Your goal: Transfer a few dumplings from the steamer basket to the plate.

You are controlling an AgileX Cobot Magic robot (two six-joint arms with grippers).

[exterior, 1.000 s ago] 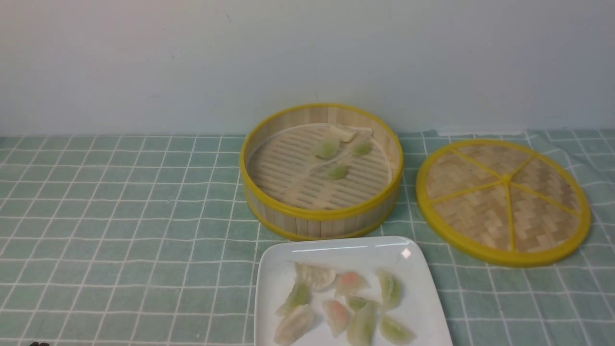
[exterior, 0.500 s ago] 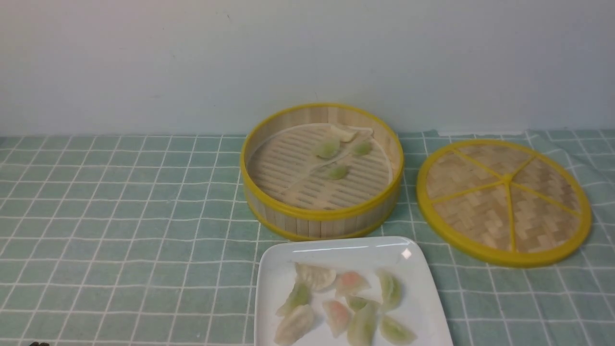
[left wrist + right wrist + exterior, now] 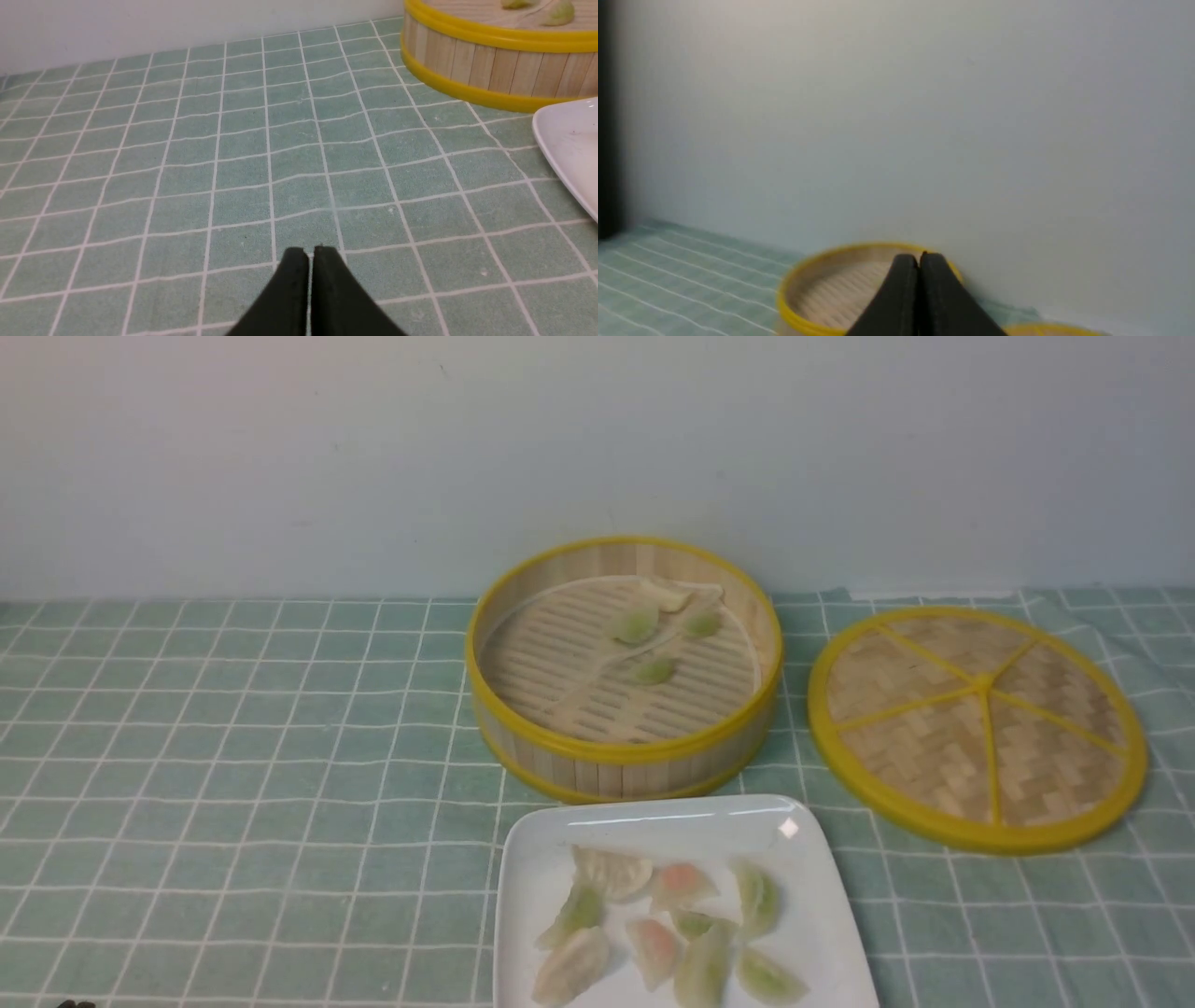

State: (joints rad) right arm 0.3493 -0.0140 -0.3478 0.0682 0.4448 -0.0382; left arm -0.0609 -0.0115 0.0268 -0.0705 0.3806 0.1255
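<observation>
The steamer basket (image 3: 624, 747) stands at the table's middle back, holding several dumplings (image 3: 635, 626) near its far side. Just in front of it, the white plate (image 3: 653, 826) carries several dumplings (image 3: 680, 887), pale, green and pink-orange. In the left wrist view my left gripper (image 3: 310, 252) is shut and empty, low over bare cloth, well left of the basket (image 3: 472, 60) and the plate's edge (image 3: 567, 154). In the right wrist view my right gripper (image 3: 919, 257) is shut and empty, raised and pointed toward the basket (image 3: 817, 298) and the wall. Neither arm shows in the front view.
The flat woven lid (image 3: 976, 728) with its yellow rim lies to the right of the basket. A green checked cloth (image 3: 233, 756) covers the table and wrinkles at the far right. A pale wall (image 3: 373, 457) runs close behind the basket.
</observation>
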